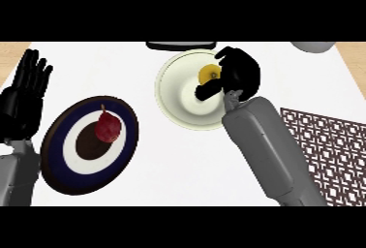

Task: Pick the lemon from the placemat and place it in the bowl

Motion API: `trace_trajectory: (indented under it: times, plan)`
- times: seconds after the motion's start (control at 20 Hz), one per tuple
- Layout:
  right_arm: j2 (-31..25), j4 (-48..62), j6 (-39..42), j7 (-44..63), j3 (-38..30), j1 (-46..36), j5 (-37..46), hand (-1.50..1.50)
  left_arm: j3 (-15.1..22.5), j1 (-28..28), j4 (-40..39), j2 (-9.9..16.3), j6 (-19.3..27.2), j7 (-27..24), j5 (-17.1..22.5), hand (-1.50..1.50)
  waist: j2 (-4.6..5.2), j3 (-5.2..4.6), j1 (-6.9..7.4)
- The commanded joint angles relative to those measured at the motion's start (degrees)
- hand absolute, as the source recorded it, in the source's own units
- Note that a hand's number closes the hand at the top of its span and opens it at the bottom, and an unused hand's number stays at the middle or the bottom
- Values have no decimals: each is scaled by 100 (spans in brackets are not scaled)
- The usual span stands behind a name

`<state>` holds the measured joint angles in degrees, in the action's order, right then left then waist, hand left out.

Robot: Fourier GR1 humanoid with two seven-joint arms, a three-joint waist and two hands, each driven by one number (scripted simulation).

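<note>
Here, lemon (pixel 208 72) in bowl (pixel 175 104), pear (pixel 108 126) on plate (pixel 61 160)

The right hand (pixel 239 72) sat upper centre, fingers curled, its grey forearm (pixel 268 150) slanting up from the lower right. The left hand (pixel 25 92) rested open, fingers up, at the left edge.

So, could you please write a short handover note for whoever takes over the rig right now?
Right hand: over the bowl, fingers curled round the lemon.
Left hand: open, fingers up, resting at the left edge of the view.
Placemat: at the right, nothing visible on it.
Plate with a red fruit: left of the bowl, not part of the job.
Done: lemon picked up and carried to the bowl.
Left: release the lemon into the bowl and withdraw the right hand.
</note>
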<state>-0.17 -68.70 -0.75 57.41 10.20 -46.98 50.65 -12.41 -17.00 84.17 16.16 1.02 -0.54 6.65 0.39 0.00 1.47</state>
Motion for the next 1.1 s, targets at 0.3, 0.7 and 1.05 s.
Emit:
trace_trajectory:
  times: [0.3,0.7,1.05]
  plan:
    - [17,869,-2729,-1439,-141,197,-960,-150,-26,-60,-164,-18,11,10,-6,0,0,5,-27]
    - [-148,267,-4101,-1424,-613,461,-306,-150,-275,-172,-328,176,-10,-41,59,0,-42,-2,-228]
    - [-623,-1899,-3840,-1540,-918,2199,-877,-150,-144,319,53,-48,76,-28,-13,0,-77,1,-284]
